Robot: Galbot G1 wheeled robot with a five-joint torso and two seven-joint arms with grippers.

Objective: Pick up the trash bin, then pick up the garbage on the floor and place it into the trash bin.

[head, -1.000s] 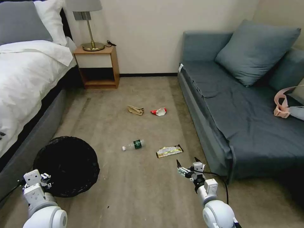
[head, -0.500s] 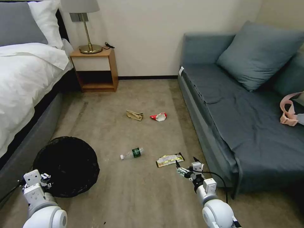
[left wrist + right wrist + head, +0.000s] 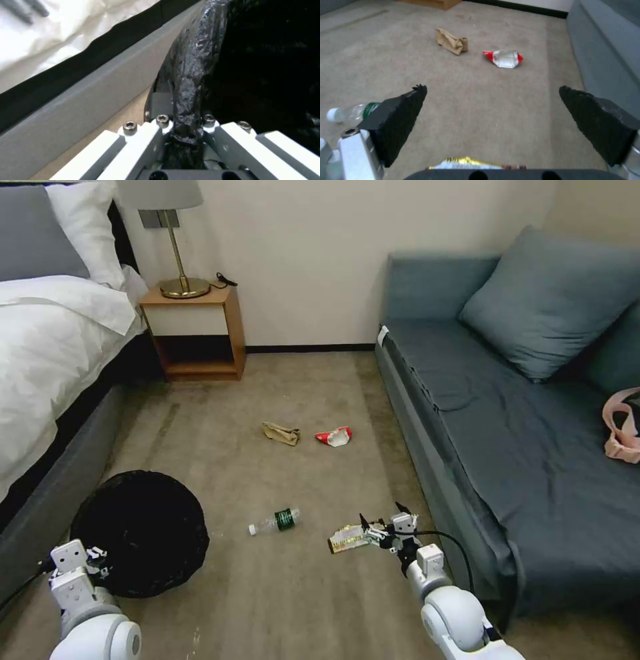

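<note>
Black crinkled plastic is pinched tight in the left gripper (image 3: 185, 130), its fingers clamped on the bag-lined rim of the trash bin (image 3: 140, 530), which sits low on the carpet (image 3: 307, 593) close to the bed (image 3: 47, 380), at the carpet's left edge. Over on the right, the right gripper (image 3: 381, 522) hangs just above the black-and-yellow snack wrapper (image 3: 347, 539), fingers (image 3: 403, 117) spread wide and holding nothing, the wrapper's gold edge peeking out below them in the wrist view. Just to the wrapper's left lies the clear bottle (image 3: 275, 521) with its green label, on its side. Farther up the carpet, towards the nightstand (image 3: 193, 333), the crumpled brown paper bag (image 3: 280, 433) and the red-and-white wrapper (image 3: 335, 436) lie near each other, apart, well clear of both grippers. Along the carpet's right edge runs the blue sofa (image 3: 533, 433).
</note>
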